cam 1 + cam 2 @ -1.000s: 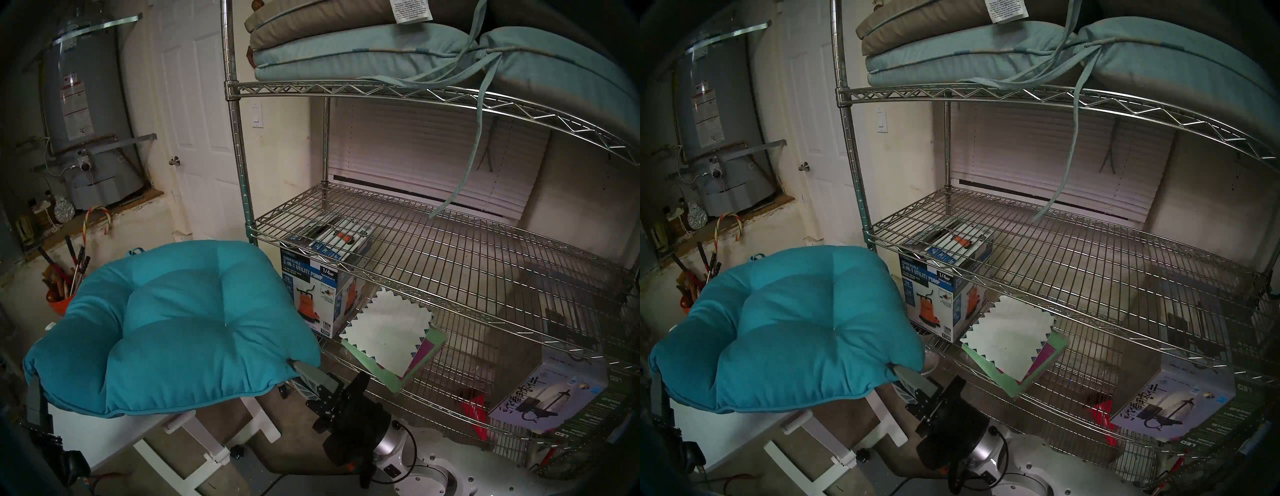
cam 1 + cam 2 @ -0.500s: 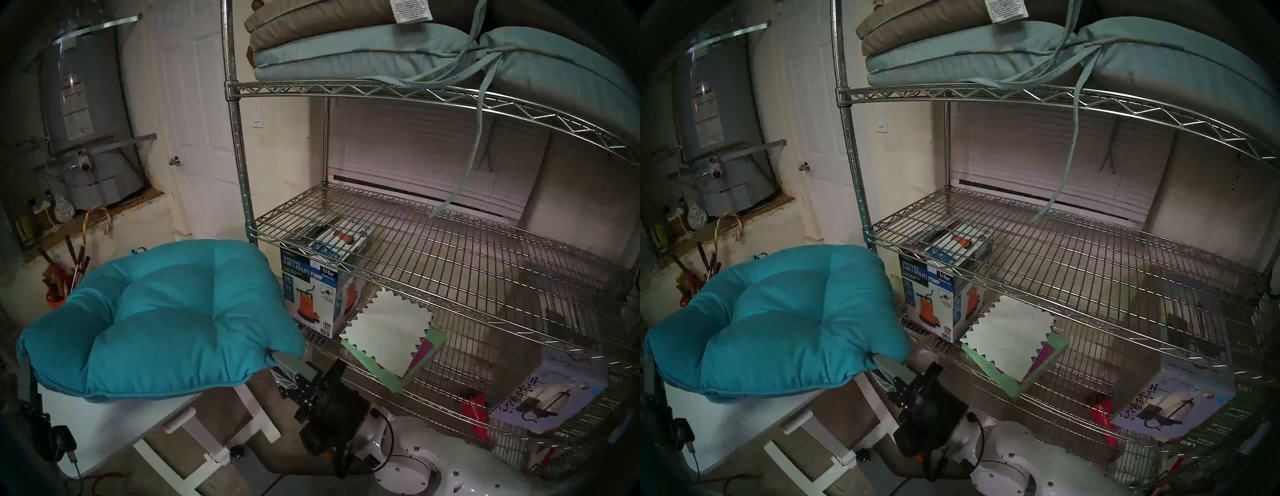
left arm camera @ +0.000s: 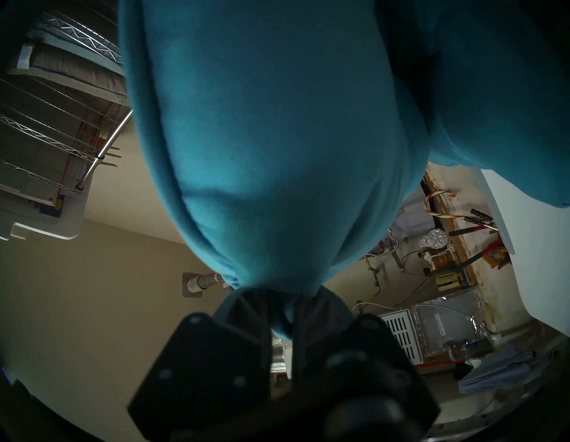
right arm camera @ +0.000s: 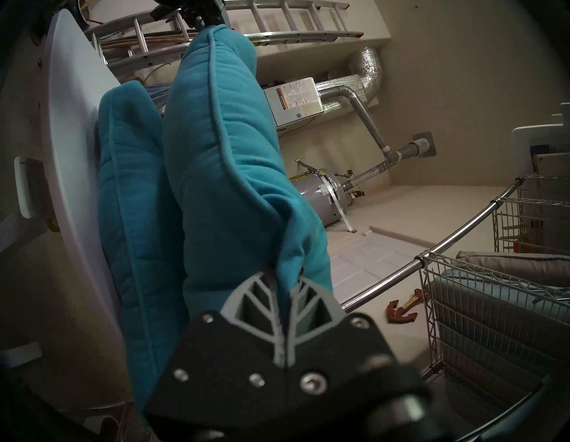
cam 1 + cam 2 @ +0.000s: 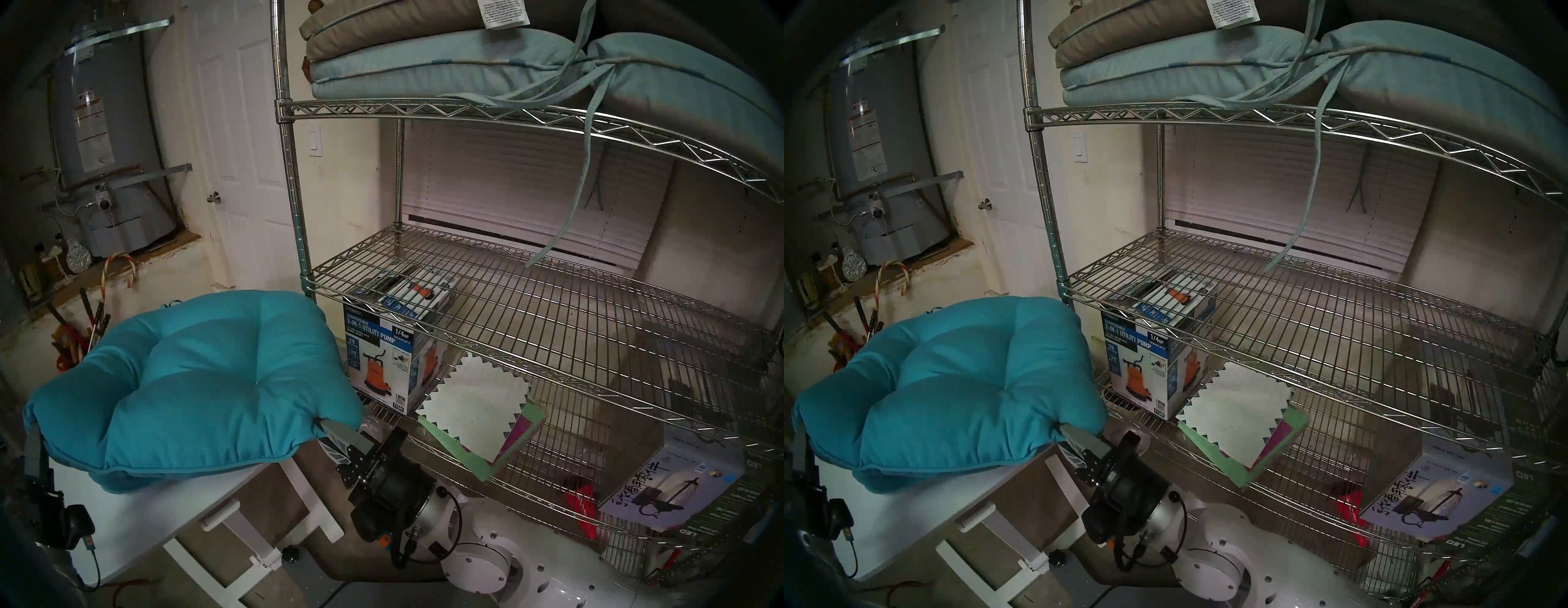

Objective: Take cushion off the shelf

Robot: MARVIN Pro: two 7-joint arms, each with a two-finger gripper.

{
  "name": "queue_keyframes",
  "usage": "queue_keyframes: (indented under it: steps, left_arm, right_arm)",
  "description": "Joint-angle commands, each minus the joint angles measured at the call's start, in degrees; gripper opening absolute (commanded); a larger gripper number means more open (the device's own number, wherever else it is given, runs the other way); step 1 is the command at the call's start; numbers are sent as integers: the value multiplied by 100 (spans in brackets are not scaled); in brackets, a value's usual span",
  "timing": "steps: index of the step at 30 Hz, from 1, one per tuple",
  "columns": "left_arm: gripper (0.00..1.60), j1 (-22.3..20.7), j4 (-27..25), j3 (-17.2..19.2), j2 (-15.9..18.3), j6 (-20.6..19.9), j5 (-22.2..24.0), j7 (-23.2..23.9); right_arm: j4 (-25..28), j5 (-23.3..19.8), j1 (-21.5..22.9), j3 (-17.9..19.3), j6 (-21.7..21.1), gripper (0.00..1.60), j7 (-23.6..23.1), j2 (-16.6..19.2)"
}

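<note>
At the far left of the head view, the left end effector (image 5: 32, 437) is clenched on the near left corner of the teal cushion (image 5: 199, 390); its wrist view shows a tuck of teal fabric pinched between the two fingers (image 3: 246, 311). The cushion fills the lower left of the frame, sagging in the middle between its two held corners. Its underside hangs over the white table (image 5: 140, 522), and the near bulge below it is a second teal cushion, lying on the tabletop.

Moving right, the right end effector (image 5: 324, 426) grips the cushion's near right corner, its ribbed grey fingers (image 4: 256, 296) shut on the piped edge. Beyond it, in the centre and right of the frame, stands the shelf (image 5: 530, 322). Its middle tier is bare wire. A pump box (image 5: 384, 361) and some paper sheets (image 5: 479, 407) sit on the tier below, and other folded cushions (image 5: 424, 63) are stacked on the top tier at the upper right.

The teal cushion is wholly clear of the rack, just beside its front left post, so the removal itself looks done. What seems left is to settle it on the other teal cushion on the table and let both corners go.
</note>
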State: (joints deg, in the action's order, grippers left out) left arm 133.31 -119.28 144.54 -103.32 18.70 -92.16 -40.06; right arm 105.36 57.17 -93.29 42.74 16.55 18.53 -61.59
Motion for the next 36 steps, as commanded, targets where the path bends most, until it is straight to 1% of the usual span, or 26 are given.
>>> queue_keyframes:
  steps: [1,8,24,25,26,32,36]
  left_arm:
    - [0,-201,-20,-98,221,-60,-134,3]
    - [0,-363,117,-160,360,-153,-276,71]
    - [0,-648,437,-109,694,-296,-415,224]
    - [0,-662,454,-99,717,-298,-415,236]
    - [0,-674,469,-91,735,-298,-416,246]
    - [0,-709,532,-68,780,-260,-402,283]
    - [0,-664,539,-64,740,-217,-399,249]
  right_arm:
    - [-148,12,404,-57,47,0,-25,-502]
    - [-380,33,578,-123,71,0,-99,-712]
    - [-840,163,1009,-321,78,0,-369,-1326]
    - [-863,146,1084,-383,60,0,-384,-1294]
    - [-934,188,1071,-341,83,0,-402,-1393]
    - [-1066,234,1162,-383,95,0,-438,-1518]
    - [-1098,264,1112,-412,108,0,-410,-1509]
